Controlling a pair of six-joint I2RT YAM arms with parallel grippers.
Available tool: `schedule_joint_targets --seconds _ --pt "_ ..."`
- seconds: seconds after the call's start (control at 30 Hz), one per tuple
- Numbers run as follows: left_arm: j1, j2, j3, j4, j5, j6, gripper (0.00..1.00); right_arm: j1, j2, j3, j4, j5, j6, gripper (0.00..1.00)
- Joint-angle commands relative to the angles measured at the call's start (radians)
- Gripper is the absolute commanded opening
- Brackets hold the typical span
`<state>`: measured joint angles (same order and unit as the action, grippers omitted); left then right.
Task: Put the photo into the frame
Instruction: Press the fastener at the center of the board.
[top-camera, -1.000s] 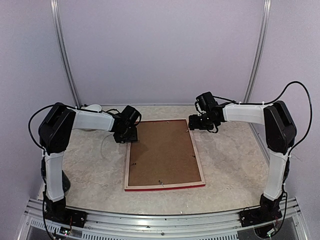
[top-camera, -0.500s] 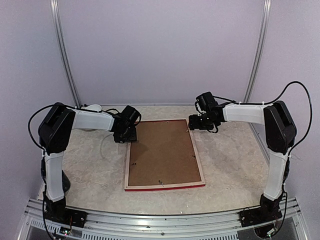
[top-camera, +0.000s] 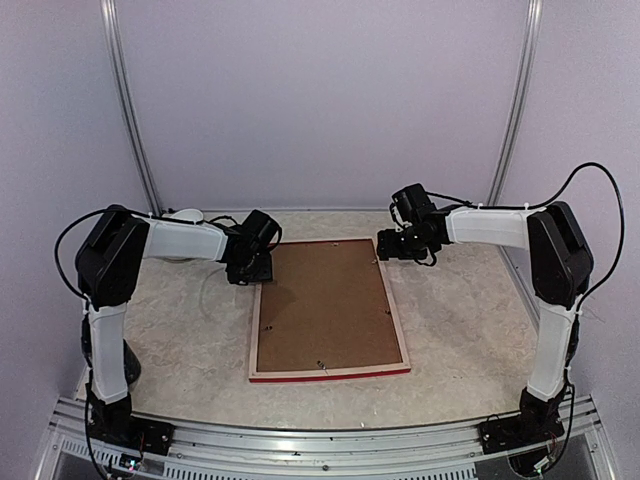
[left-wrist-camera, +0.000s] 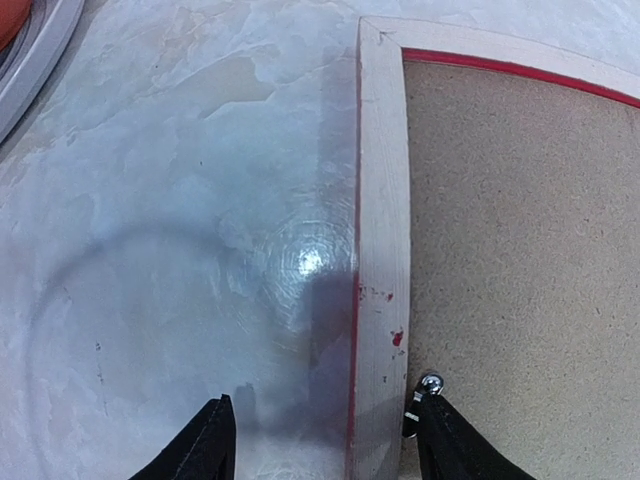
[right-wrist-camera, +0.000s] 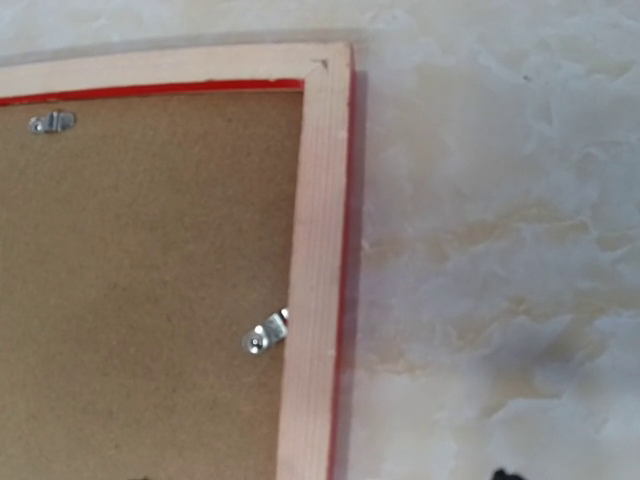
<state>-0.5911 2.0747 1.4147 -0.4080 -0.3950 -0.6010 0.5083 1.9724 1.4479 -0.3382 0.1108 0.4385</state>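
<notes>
Tabletop (top-camera: 460, 320) first: a pale, marbled, stone-look surface, glossy enough to throw a round glare spot in the left wrist view. Lying flat in the middle of it, between the two arms, is the frame (top-camera: 329, 372). It's face down, a big rectangle with its long sides running away from the bases. The back is pale raw wood with mitred corners, and the glossy red only peeks out along the outer edges and the inner lip (a few red paint specks (left-wrist-camera: 397, 338) have strayed onto the wood too). Filling the opening is a brown backing board (top-camera: 325, 305), matte and grainy like pressed fibreboard.

The left gripper (top-camera: 252, 272) hangs low at the frame's far-left corner. Its black fingertips (left-wrist-camera: 205, 448) stand apart and straddle the left rail, one over the table and the other over the board, gripping nothing. The right gripper (top-camera: 395, 247) sits by the far-right corner. Its wrist view looks down on that corner but barely catches its own fingers, which are partly spread.

Small stuff: a round white-rimmed thing (top-camera: 185, 215) sits off past the left arm. There are little silver turn clips (right-wrist-camera: 265, 335) on the board's edge. A shiny metal stud (left-wrist-camera: 430, 381) sits right beside the left gripper's inner fingertip.
</notes>
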Motion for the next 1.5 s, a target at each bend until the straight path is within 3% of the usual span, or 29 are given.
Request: schedule_joint_targets --seconds 0.0,0.7,0.97,1.47 --pt "0.002 -0.001 0.004 0.014 0.019 0.008 0.61 0.002 -0.024 -0.010 0.014 0.001 0.001 0.73" --pt "0.006 0.057 0.021 -0.013 0.011 0.003 0.61 0.004 -0.029 -0.019 0.024 -0.002 0.001 0.73" --pt "0.005 -0.037 -0.043 0.067 0.014 -0.003 0.60 0.004 -0.028 -0.021 0.025 -0.001 0.001 0.73" --pt "-0.001 0.017 0.042 -0.016 -0.057 0.028 0.60 0.003 -0.029 -0.014 0.022 -0.007 -0.003 0.73"
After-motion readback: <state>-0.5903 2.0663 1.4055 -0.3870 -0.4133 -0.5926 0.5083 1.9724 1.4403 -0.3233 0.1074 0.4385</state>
